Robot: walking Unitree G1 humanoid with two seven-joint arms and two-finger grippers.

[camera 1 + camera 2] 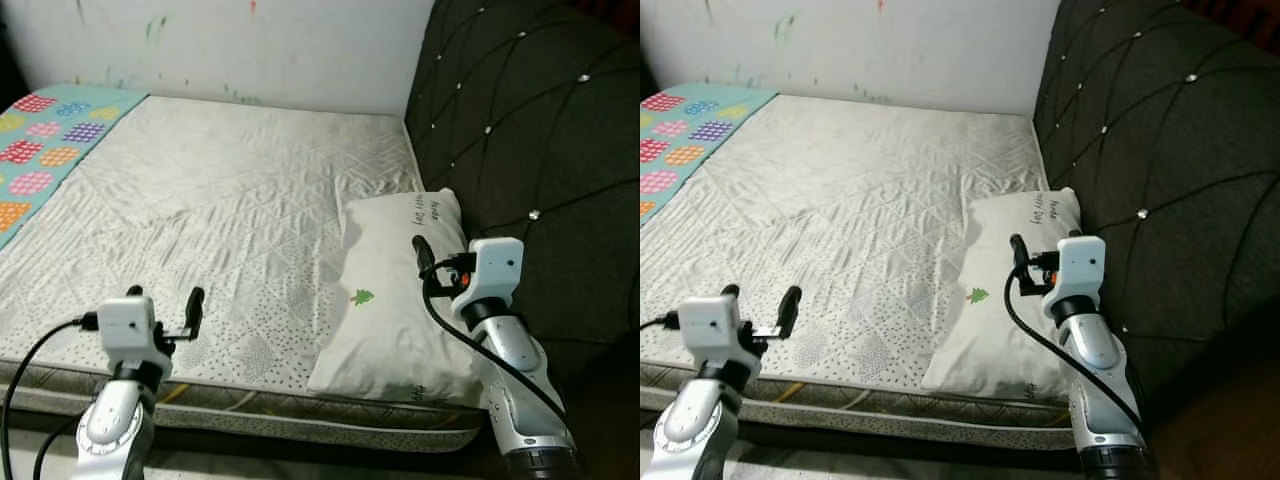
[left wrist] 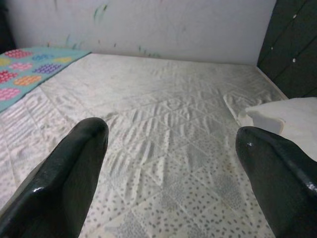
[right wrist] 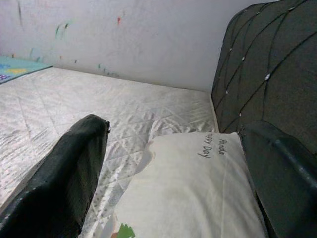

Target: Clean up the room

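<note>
Right end effector (image 3: pixel 173 183) spread above pillow (image 1: pixel 395 300) by headboard (image 1: pixel 530 130). Left end effector (image 2: pixel 171 183) spread over near mattress (image 1: pixel 220 210) edge.

Blanket (image 1: pixel 45 140) cut by left edge; pillow (image 1: pixel 395 310) lettering partly readable.
</note>
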